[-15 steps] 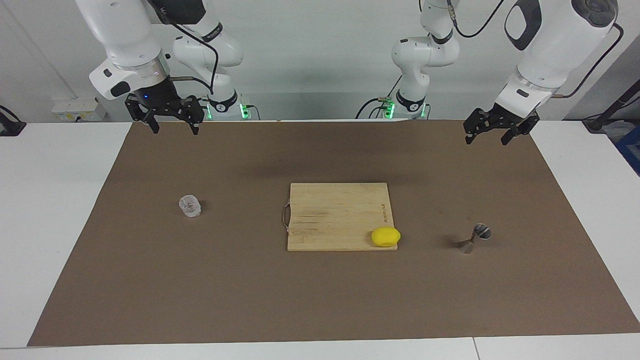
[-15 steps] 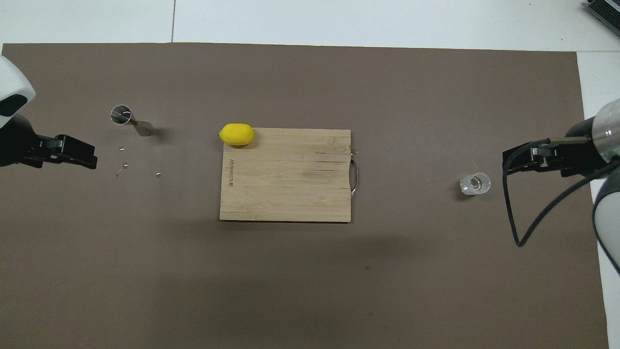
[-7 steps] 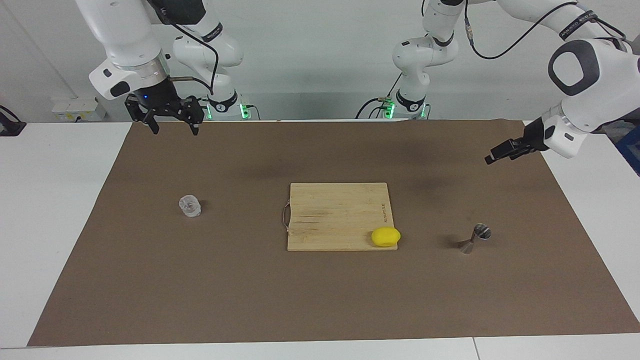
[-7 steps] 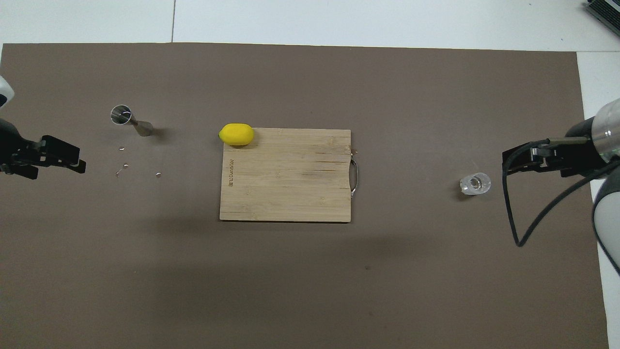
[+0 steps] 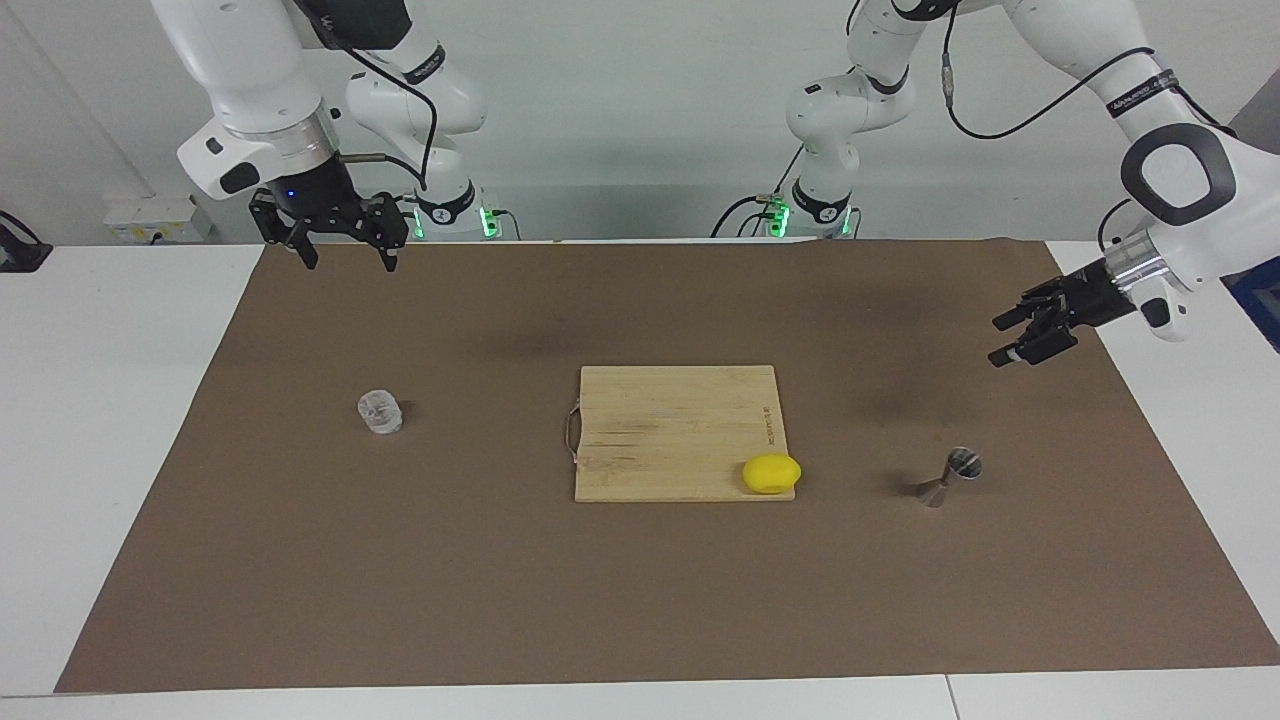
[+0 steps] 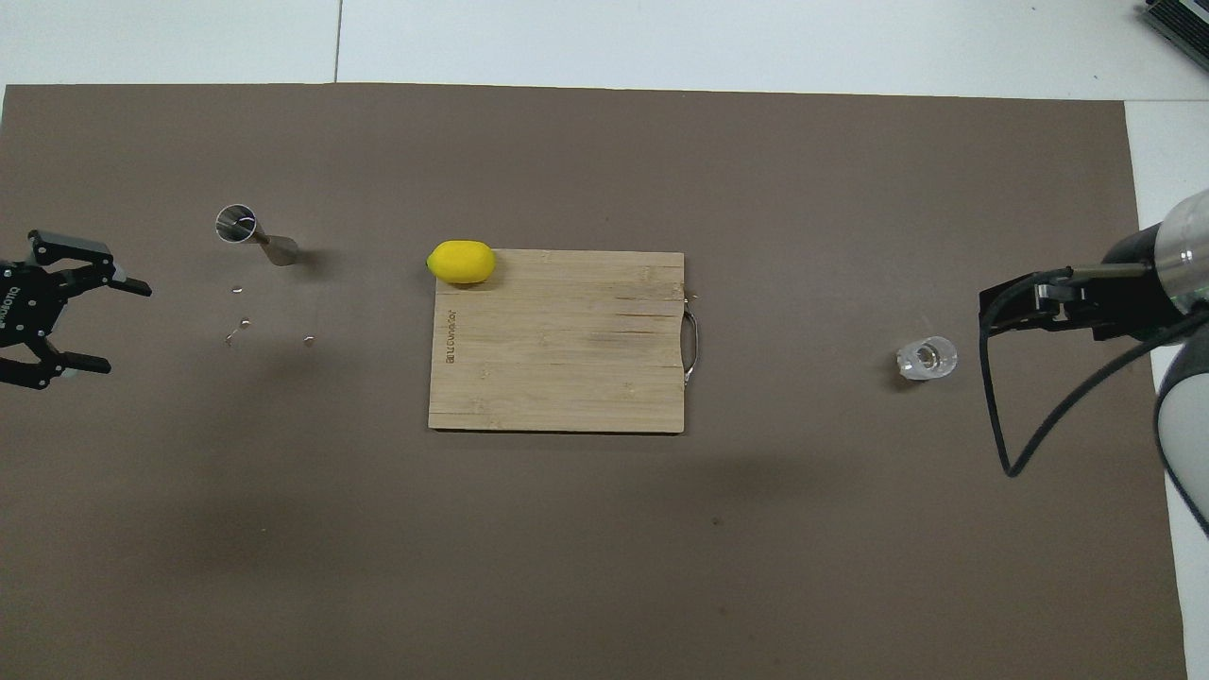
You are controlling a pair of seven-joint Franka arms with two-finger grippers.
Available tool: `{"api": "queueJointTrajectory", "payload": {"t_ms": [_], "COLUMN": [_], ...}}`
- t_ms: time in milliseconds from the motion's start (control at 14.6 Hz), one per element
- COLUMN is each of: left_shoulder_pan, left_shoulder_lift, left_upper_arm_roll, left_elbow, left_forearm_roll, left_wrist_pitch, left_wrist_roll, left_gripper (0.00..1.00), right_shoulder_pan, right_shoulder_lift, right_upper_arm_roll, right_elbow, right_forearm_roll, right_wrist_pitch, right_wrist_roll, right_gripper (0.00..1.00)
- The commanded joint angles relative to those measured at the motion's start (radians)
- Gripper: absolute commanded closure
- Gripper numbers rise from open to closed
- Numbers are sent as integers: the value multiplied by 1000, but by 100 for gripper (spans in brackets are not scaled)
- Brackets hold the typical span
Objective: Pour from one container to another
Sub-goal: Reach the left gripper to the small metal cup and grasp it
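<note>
The left gripper (image 6: 102,323) hangs over the brown mat (image 5: 640,590) at the left arm's end, fingers (image 6: 127,286) wide apart, holding nothing. The small steel hourglass-shaped jigger (image 5: 950,477) stands at 2 o'clock from it in the overhead view. The right gripper (image 5: 345,255) is open and empty too; the short clear glass cup (image 5: 380,412) sits on the white worktop's (image 5: 110,400) mat at 9 o'clock from the wooden cutting board (image 5: 675,430) in the facing view.

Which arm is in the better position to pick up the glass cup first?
Probably the right. The right gripper, open, hangs at the glass cup's end of the mat. The left gripper, also open, is at the jigger's end, with the cutting board between.
</note>
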State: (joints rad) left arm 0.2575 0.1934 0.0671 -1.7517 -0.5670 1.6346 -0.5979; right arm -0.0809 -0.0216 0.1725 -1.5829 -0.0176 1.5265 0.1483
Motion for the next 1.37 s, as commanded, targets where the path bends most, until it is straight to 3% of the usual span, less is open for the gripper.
{"api": "queueJointTrajectory", "payload": {"t_ms": [0, 205, 616, 1301], "left_shoulder_pan": [54, 121, 140, 14], "left_shoulder_lift": [11, 50, 64, 95], "left_upper_arm_roll": [-6, -9, -17, -20], "left_elbow": [-73, -123, -271, -307], "left_forearm_roll": [-153, -330, -634, -862], "left_wrist_pitch": [57, 89, 201, 361], "left_wrist_roll": [-159, -282, -385, -376], "left_gripper": [0, 0, 0, 0], "right_shoulder_pan": [-8, -8, -8, -8], "right_shoulder_lift": [-1, -1, -1, -5], "right_upper_arm_roll": [4, 4, 4, 4], "right_elbow": [-3, -5, -5, -11], "right_forearm_roll": [7, 7, 7, 7], "right_wrist_pitch": [12, 12, 12, 12], "right_wrist_roll": [-30, -30, -30, -30], "right_gripper": [0, 0, 0, 0]}}
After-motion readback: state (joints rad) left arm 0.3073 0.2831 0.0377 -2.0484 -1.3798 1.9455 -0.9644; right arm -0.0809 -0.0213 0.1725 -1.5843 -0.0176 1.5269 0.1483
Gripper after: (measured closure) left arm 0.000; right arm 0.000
